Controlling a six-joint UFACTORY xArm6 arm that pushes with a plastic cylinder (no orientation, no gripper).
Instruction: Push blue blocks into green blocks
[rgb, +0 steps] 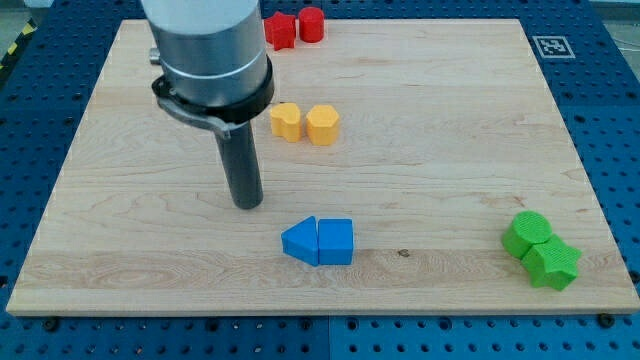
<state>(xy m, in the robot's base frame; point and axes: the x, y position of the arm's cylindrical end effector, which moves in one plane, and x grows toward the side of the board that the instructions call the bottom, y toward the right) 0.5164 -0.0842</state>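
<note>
A: Starting nearest, what are we seeing along the near edge of the wooden board (450, 130)?

B: We are seeing two pairs sitting close to it. The blue triangular block (300, 241) and the blue squarish block (336, 241) are touching side by side, near the middle. Well apart on the right, the green round block (526, 233) and the green star-like block (552, 263) are touching too, crowding the near right corner, with little board remaining beyond them to the right.

A: And between the two pairs?

B: We are looking at bare wood, nothing lying across that stretch.

A: Where is my tip (247, 203) standing?

B: It is resting on the board just left of and a little beyond the blue pair, not touching either block. As a plain rod it is holding nothing and has nothing to widen or narrow.

A: Farther back?

B: We are finding two yellow blocks (305, 123) side by side beyond the blues, shapes unclear. Farthest, two red blocks (295, 27) are sitting at the far edge.
</note>
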